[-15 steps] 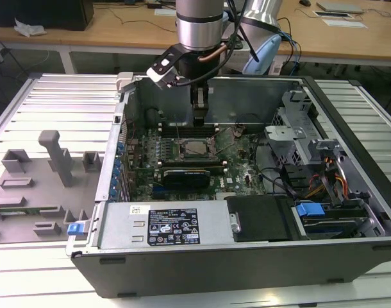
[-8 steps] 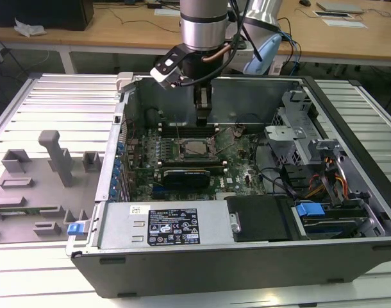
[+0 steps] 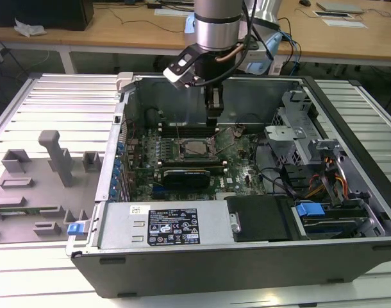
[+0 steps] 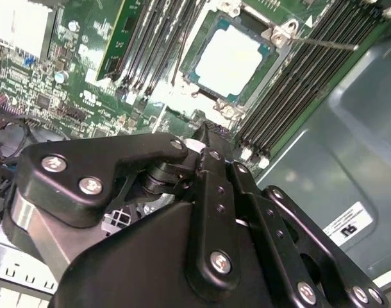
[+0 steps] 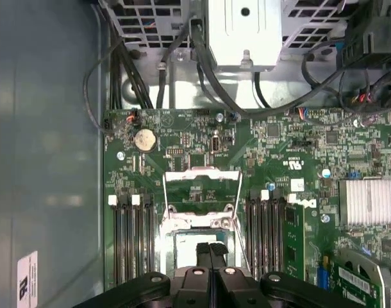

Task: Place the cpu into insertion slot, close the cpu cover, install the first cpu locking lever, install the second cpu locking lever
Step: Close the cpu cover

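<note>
- Inside the open computer case (image 3: 247, 256), my gripper (image 5: 210, 250) hangs fingers-down over the green board (image 3: 243, 168). Its pads are pressed together with nothing between them.
- The chip (image 4: 231, 58) lies flat in its socket (image 4: 280, 33), silvery face up and square to the frame around it. In the first wrist view my fingertips (image 5: 204, 253) cover part of it.
- The cover (image 5: 202, 174) stands swung open on its hinge just beside the chip, and the board shows through its square window.
- A thin wire lever (image 4: 324, 43) juts from a socket corner across the memory slots (image 4: 298, 83). By my reading it is unlatched.
- My judgement is that the placing is done and closing the cover is the step in hand. Neither lever looks locked down.
- That step, as I judge it, calls for a gentle push on the cover's free edge. The plate should swing down over the chip without dragging across its face, and my closed fingers would serve as a single blunt point.
- In the exterior view my arm (image 3: 216, 25) drops straight down from above, upright over the case's far half. The fingers aim at the board just beyond the socket, near the memory slots. I cannot tell whether the tips touch anything.
</note>
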Robot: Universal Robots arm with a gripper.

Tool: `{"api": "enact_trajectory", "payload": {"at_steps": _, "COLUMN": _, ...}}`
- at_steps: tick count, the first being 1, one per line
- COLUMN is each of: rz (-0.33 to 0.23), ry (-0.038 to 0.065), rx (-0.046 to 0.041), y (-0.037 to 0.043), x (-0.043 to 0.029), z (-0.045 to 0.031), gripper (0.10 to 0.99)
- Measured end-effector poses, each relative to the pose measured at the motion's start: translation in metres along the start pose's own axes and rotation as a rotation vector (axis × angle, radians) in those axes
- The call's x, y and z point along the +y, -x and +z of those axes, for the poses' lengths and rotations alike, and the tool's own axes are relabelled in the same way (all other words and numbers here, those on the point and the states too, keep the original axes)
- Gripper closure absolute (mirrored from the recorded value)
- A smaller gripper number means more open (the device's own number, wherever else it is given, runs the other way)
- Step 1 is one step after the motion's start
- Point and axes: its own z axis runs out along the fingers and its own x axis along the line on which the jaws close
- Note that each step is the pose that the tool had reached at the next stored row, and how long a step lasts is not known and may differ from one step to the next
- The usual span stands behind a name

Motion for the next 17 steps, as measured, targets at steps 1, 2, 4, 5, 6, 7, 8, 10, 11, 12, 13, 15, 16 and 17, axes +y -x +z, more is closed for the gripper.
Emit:
{"api": "enact_trajectory", "payload": {"at_steps": 1, "rz": 0.000, "ry": 0.000, "rx": 0.0000, "y": -0.0001, "x": 0.0075, "z": 0.0005, "gripper": 0.980}}
{"api": "enact_trajectory", "payload": {"at_steps": 2, "rz": 0.000, "ry": 0.000, "rx": 0.0000, "y": -0.0003, "x": 0.0161, "z": 0.0010, "gripper": 0.980}}
{"api": "enact_trajectory", "payload": {"at_steps": 4, "rz": 0.000, "ry": 0.000, "rx": -0.0001, "y": -0.0005, "x": 0.0254, "z": 0.0016, "gripper": 0.980}}
{"api": "enact_trajectory", "payload": {"at_steps": 5, "rz": 0.000, "ry": 0.000, "rx": -0.0002, "y": -0.0006, "x": 0.0305, "z": 0.0019, "gripper": 0.980}}
{"api": "enact_trajectory", "payload": {"at_steps": 6, "rz": 0.000, "ry": 0.000, "rx": 0.0000, "y": -0.0006, "x": 0.0338, "z": 0.0022, "gripper": 0.980}}
{"api": "enact_trajectory", "payload": {"at_steps": 7, "rz": 0.000, "ry": 0.000, "rx": 0.0000, "y": -0.0007, "x": 0.0369, "z": 0.0024, "gripper": 0.980}}
{"api": "enact_trajectory", "payload": {"at_steps": 8, "rz": 0.000, "ry": 0.000, "rx": 0.0002, "y": -0.0008, "x": 0.0406, "z": 0.0027, "gripper": 0.980}}
{"api": "enact_trajectory", "payload": {"at_steps": 10, "rz": 0.000, "ry": 0.000, "rx": 0.0000, "y": -0.0009, "x": 0.0510, "z": 0.0033, "gripper": 0.980}}
{"api": "enact_trajectory", "payload": {"at_steps": 11, "rz": 0.000, "ry": 0.000, "rx": 0.0000, "y": -0.0010, "x": 0.0545, "z": 0.0035, "gripper": 0.980}}
{"api": "enact_trajectory", "payload": {"at_steps": 12, "rz": 0.000, "ry": 0.000, "rx": 0.0000, "y": -0.0010, "x": 0.0573, "z": 0.0037, "gripper": 0.980}}
{"api": "enact_trajectory", "payload": {"at_steps": 13, "rz": 0.000, "ry": -0.001, "rx": 0.0000, "y": -0.0011, "x": 0.0600, "z": 0.0038, "gripper": 0.980}}
{"api": "enact_trajectory", "payload": {"at_steps": 15, "rz": 0.000, "ry": -0.001, "rx": 0.0000, "y": -0.0012, "x": 0.0667, "z": 0.0043, "gripper": 0.980}}
{"api": "enact_trajectory", "payload": {"at_steps": 16, "rz": 0.000, "ry": -0.001, "rx": -0.0001, "y": -0.0013, "x": 0.0676, "z": 0.0043, "gripper": 0.980}}
{"api": "enact_trajectory", "payload": {"at_steps": 17, "rz": 0.000, "ry": -0.001, "rx": -0.0001, "y": -0.0012, "x": 0.0677, "z": 0.0043, "gripper": 0.980}}
